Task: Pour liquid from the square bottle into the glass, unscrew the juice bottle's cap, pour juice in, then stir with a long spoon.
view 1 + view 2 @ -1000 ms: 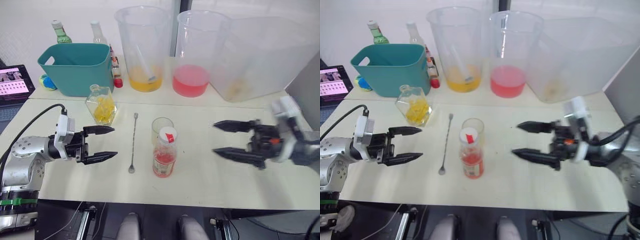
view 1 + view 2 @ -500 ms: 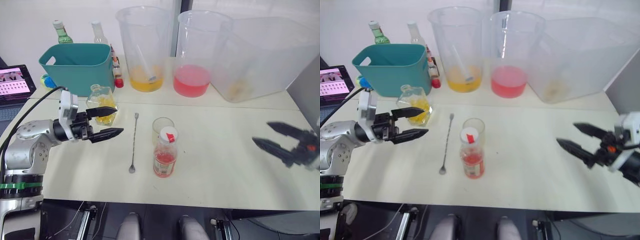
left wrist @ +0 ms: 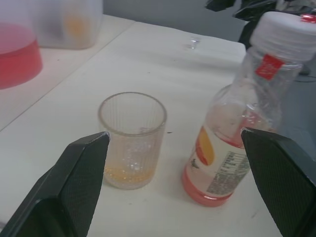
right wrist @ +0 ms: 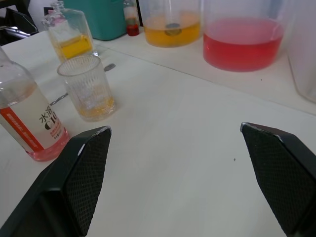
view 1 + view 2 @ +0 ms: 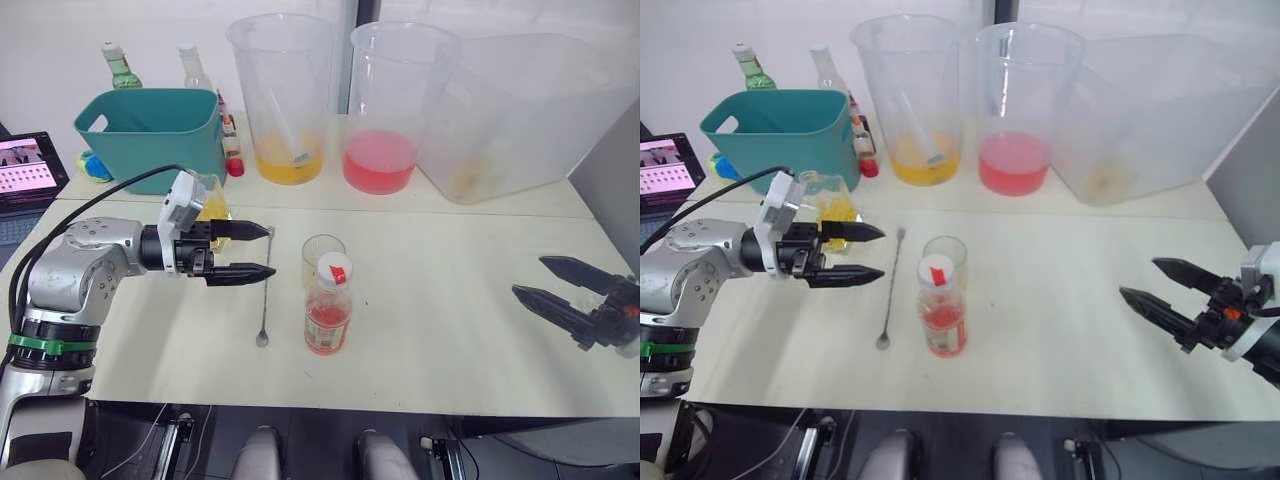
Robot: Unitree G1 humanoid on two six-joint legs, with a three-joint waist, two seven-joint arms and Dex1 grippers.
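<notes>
The square bottle (image 5: 210, 206) with yellow contents stands at the table's left, partly hidden behind my left gripper (image 5: 266, 251). That gripper is open, its tips over the upper end of the long spoon (image 5: 266, 295) and pointing at the glass (image 3: 132, 140). The ribbed glass holds a thin layer of yellow liquid. Just in front of it stands the juice bottle (image 5: 329, 312), upright, with pink liquid about halfway up inside and the white cap (image 5: 334, 268) on. My right gripper (image 5: 532, 278) is open far to the right, apart from everything.
A teal bin (image 5: 155, 135) sits at the back left, with a green bottle (image 5: 118, 65) behind it. Big beakers with yellow (image 5: 282, 95) and pink (image 5: 388, 105) liquid and a large clear tub (image 5: 525, 110) line the back. A tablet (image 5: 30, 165) lies at the far left.
My left gripper has swung right, past the square bottle, to the spoon's top end near the glass. The right gripper pulled back from mid-table to the right edge.
</notes>
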